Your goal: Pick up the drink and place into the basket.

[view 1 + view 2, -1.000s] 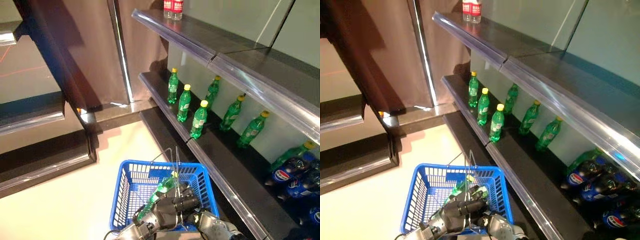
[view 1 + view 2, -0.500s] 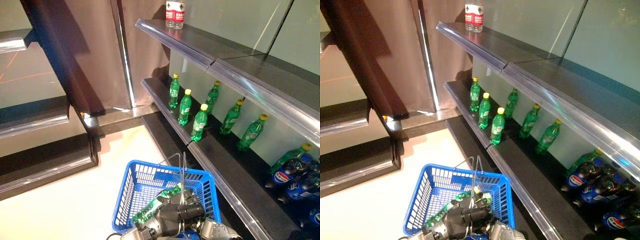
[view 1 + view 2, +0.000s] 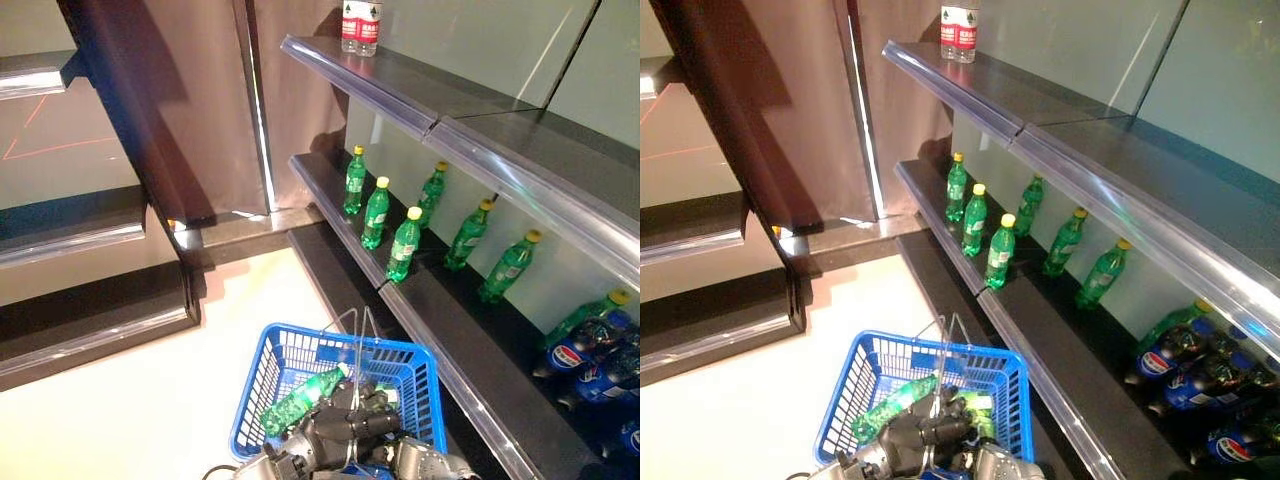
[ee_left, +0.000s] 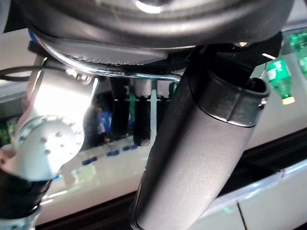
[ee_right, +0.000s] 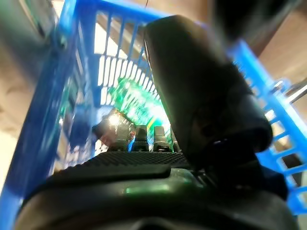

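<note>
A green drink bottle [image 3: 298, 402] lies slanted inside the blue basket [image 3: 268, 372], its cap toward the wire handles [image 3: 356, 335]. Both dark hands bunch together over the basket's near side [image 3: 925, 440]. In the left wrist view my left hand [image 4: 192, 143] has its fingers [image 4: 120, 112] curled round the chrome handle wire [image 4: 139, 76]. The right wrist view shows my right hand [image 5: 201, 110] down inside the basket [image 5: 72, 72]. There the bottle [image 5: 136, 100] lies past the hand's loose fingertips, apart from them.
Close on the basket's right runs a dark shelf unit [image 3: 450, 350]. Several green bottles [image 3: 404, 243] and cola bottles [image 3: 580, 350] stand on it, with water bottles [image 3: 360, 25] on the top shelf. A dark low ledge [image 3: 90, 310] lies to the left across cream floor.
The bottle has dropped from a raised tilt at my right hand to lying lower and further left in the basket. The whole picture has shifted a little.
</note>
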